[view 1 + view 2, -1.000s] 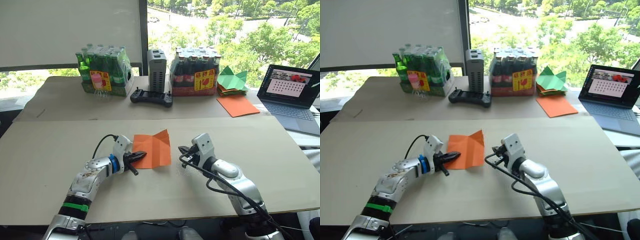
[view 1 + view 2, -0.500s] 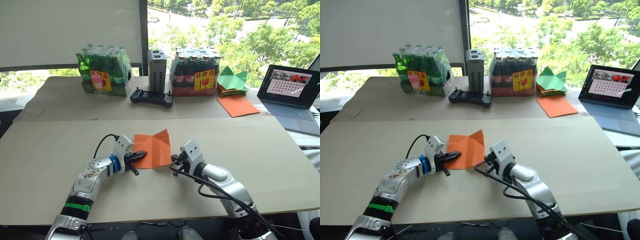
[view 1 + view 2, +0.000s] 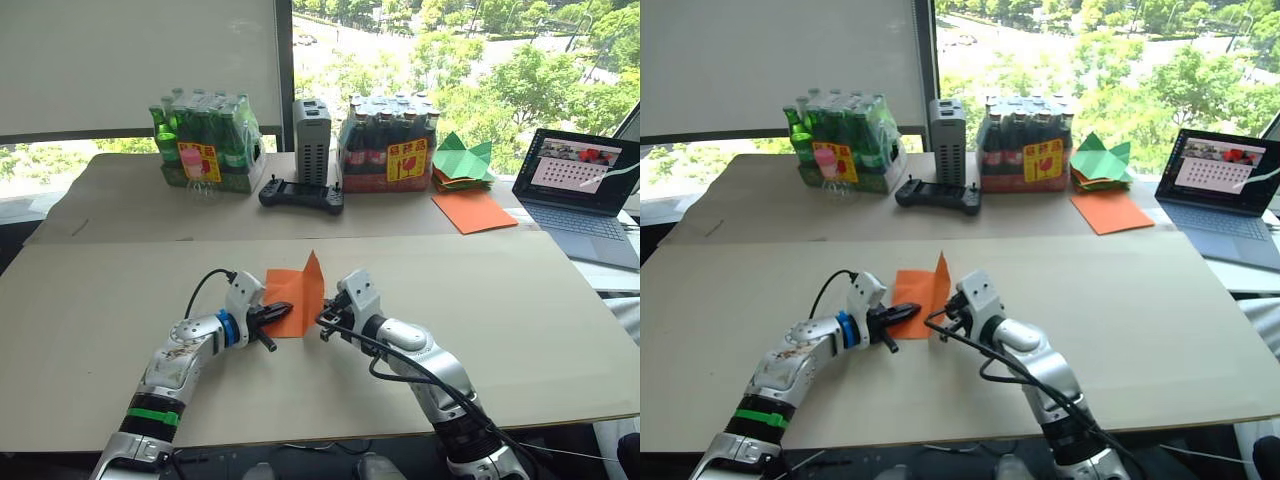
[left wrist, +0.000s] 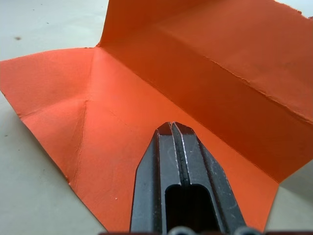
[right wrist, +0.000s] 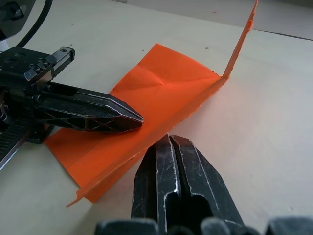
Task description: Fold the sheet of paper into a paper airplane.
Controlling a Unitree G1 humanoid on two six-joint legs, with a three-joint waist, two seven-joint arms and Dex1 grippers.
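From the head, the sheet of paper (image 3: 296, 294) lies near the middle of the tabletop (image 3: 520, 300), one half standing up. At the left wrist, the left pincer (image 4: 174, 131) is clenched, pressing the flat half. At the right wrist, the right pincer (image 5: 169, 144) is clenched beside the raised half. Most folds are left.

Open grey laptop (image 3: 585, 195) cut off by the right edge, its screen content too small to read, red-and-yellow bottle-pack labels (image 3: 405, 160) illegible, creased bright-orange sheet of paper (image 4: 186, 93) cropped at the left wrist view's edges
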